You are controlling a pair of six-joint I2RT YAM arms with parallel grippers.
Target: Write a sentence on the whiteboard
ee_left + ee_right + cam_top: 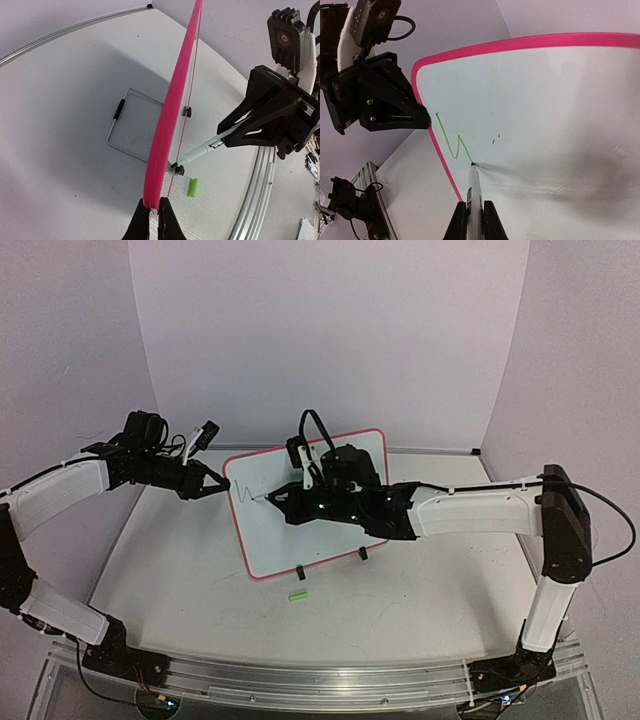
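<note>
Evidently the sentence (451, 144) is only at its first letter: the left gripper (213, 483) clamps the whiteboard (322, 540) by its frame, and the right gripper (475, 212) grasps the marker (472, 182), tip on the whiteboard. The next move likely calls for a steady upstroke.

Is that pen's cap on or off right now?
Off. The marker touches the whiteboard with a bare tip, ending a green stroke; the green cap lies on the table.

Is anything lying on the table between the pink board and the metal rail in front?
One small green cap, just before the board; the rest up to the rail is bare, seen from above.
</note>
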